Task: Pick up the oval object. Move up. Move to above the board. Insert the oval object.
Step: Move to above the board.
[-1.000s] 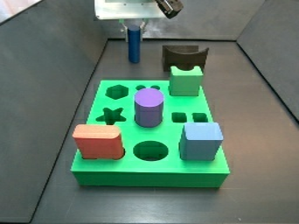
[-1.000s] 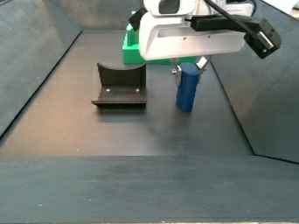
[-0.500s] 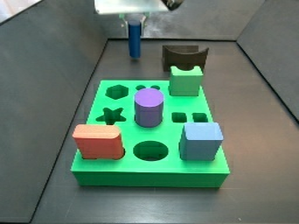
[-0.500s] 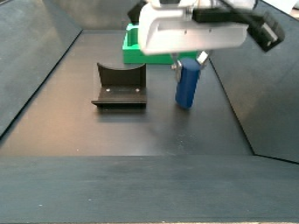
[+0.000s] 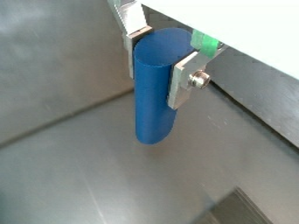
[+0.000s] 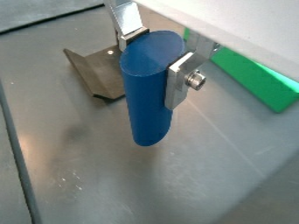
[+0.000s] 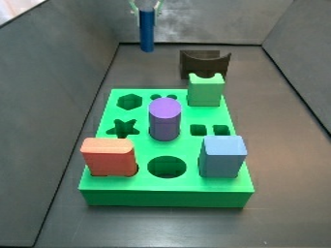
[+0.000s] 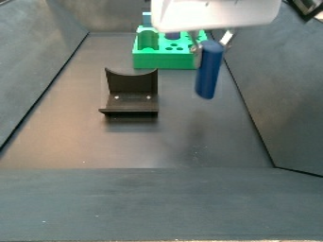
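My gripper (image 5: 160, 54) is shut on the oval object (image 5: 156, 86), a slim blue post held upright by its top end. It also shows in a wrist view (image 6: 152, 86), hanging clear above the dark floor. In one side view the post (image 7: 147, 29) (image 8: 209, 70) hangs in the air beyond the far end of the board (image 7: 163, 145), a bright green block with shaped holes. In a side view the board (image 8: 164, 49) lies behind the post. The gripper body is mostly cut off at the frame tops.
The dark fixture (image 8: 128, 92) stands on the floor beside the post; it also shows in a side view (image 7: 203, 63). On the board stand a purple cylinder (image 7: 163, 120), a green block (image 7: 206, 89), a red block (image 7: 108, 157) and a light blue cube (image 7: 223, 156). Grey walls enclose the floor.
The gripper has risen with the oval object in it. The post has lifted off the floor and sits higher in both side views. The board's pieces have not moved.
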Controlling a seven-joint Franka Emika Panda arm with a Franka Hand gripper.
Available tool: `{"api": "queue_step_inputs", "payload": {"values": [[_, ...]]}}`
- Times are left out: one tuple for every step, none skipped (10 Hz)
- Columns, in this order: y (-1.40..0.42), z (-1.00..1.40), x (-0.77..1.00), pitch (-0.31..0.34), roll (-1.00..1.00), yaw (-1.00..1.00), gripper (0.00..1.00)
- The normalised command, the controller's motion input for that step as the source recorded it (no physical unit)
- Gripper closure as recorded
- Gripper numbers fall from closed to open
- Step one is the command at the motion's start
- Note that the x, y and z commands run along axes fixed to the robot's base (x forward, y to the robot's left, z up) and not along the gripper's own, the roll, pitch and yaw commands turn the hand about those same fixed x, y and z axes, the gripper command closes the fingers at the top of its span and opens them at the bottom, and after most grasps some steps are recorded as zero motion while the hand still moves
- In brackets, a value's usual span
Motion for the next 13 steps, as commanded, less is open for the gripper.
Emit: {"api": "queue_step_inputs", "payload": {"values": [[-0.08, 1.0, -0.24, 0.161, -0.14, -0.08, 1.0], [-0.07, 1.0, -0.23, 0.103, -0.11, -0.06, 1.0], [-0.06, 1.0, -0.22, 0.063, -0.08, -0.05, 1.0], [-0.06, 1.0, -0.21, 0.041, -0.05, -0.04, 1.0], [-0.05, 1.0, -0.2, 0.025, -0.02, -0.04, 1.0], [-0.04, 1.0, -0.18, 0.018, 0.01, -0.04, 1.0], [-0.03, 1.0, -0.18, 0.019, 0.02, -0.03, 1.0], [-0.03, 1.0, -0.16, 0.023, 0.03, -0.01, 1.0], [-0.02, 1.0, -0.15, 0.03, 0.04, -0.01, 1.0], [-0.01, 0.9, -0.1, 0.046, 0.05, 0.0, 1.0], [0.0, 0.67, -0.04, 0.067, 0.06, 0.01, 1.0], [0.0, 0.51, -0.01, 0.084, 0.06, 0.01, 1.0], [0.0, 0.39, 0.0, 0.093, 0.06, 0.01, 1.0]]}}
